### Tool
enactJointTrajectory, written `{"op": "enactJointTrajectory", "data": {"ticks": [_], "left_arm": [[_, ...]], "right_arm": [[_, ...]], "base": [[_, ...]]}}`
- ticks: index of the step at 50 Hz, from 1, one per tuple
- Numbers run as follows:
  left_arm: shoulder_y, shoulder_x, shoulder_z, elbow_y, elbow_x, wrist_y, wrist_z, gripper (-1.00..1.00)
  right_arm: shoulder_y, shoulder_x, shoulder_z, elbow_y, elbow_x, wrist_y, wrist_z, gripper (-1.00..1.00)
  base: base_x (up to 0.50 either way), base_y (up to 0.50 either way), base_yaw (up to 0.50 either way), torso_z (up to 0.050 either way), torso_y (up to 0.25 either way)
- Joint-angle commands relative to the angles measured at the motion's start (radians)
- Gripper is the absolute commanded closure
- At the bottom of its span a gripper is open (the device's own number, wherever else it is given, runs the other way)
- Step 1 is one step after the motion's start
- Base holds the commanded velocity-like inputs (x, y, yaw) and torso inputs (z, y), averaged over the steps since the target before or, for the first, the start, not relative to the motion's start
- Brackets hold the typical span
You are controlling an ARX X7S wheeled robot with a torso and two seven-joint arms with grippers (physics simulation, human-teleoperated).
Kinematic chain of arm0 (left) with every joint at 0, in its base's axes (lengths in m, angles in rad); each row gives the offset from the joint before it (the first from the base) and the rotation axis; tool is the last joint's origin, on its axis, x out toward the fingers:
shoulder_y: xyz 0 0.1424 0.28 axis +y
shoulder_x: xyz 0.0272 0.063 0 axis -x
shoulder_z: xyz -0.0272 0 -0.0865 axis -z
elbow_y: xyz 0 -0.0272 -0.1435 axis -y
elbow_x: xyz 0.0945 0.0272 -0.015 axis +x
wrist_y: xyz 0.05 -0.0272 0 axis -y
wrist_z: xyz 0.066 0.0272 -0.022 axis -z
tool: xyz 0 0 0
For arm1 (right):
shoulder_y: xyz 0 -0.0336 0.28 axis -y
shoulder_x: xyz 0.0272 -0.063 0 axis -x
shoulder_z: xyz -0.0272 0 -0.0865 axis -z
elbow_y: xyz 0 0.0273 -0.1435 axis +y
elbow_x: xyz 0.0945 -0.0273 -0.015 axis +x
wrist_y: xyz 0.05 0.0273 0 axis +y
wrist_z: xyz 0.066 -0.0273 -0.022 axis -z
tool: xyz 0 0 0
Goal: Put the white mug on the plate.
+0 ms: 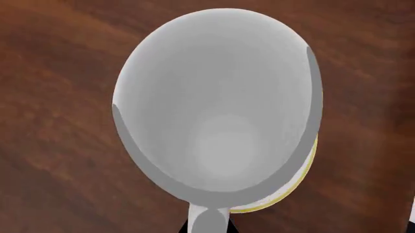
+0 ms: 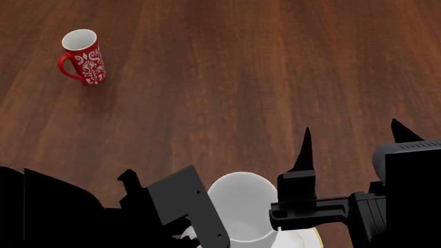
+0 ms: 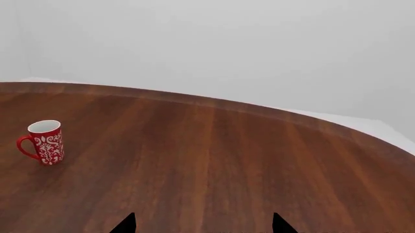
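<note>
The white mug (image 1: pixel 220 107) fills the left wrist view, seen from above into its open mouth. Its handle runs down between the two black fingertips of my left gripper (image 1: pixel 208 228), which is shut on it. The plate (image 1: pixel 297 185) shows only as a sliver of white with a gold rim, sticking out from under the mug. In the head view the mug (image 2: pixel 241 204) stands at the bottom centre over the plate (image 2: pixel 303 241), with my left gripper (image 2: pixel 196 217) beside it. I cannot tell if the mug rests on the plate. My right gripper (image 2: pixel 350 135) is open and empty just right of the mug.
A small red mug (image 2: pixel 84 57) with a white floral pattern stands upright far off at the back left; it also shows in the right wrist view (image 3: pixel 44 141). The brown wooden table (image 2: pixel 227 93) has a curved far edge (image 3: pixel 194 99) before a pale wall.
</note>
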State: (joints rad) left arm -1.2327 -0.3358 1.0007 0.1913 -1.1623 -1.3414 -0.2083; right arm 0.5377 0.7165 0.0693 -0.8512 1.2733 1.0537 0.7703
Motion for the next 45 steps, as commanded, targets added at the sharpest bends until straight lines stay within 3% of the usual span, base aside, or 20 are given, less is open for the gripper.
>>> {"op": "enactJointTrajectory", "data": {"ticks": [1, 17, 45], "left_arm": [[-0.004, 0.048, 0.058, -0.077, 0.079, 0.093, 0.081, 1.00], [0.023, 0.116, 0.166, -0.270, 0.208, 0.214, 0.178, 1.00], [0.064, 0.130, 0.246, -0.372, 0.272, 0.293, 0.249, 1.00]], "right_arm": [[-0.019, 0.004, 0.003, 0.000, -0.014, -0.016, -0.013, -1.00], [-0.056, 0.011, 0.014, -0.002, -0.032, -0.042, -0.032, -1.00], [-0.041, 0.018, -0.002, -0.002, -0.020, -0.041, -0.017, -1.00]], "base": [[0.00, 0.00, 0.00, 0.000, 0.000], [0.00, 0.00, 0.00, 0.000, 0.000], [0.00, 0.00, 0.00, 0.000, 0.001]]}}
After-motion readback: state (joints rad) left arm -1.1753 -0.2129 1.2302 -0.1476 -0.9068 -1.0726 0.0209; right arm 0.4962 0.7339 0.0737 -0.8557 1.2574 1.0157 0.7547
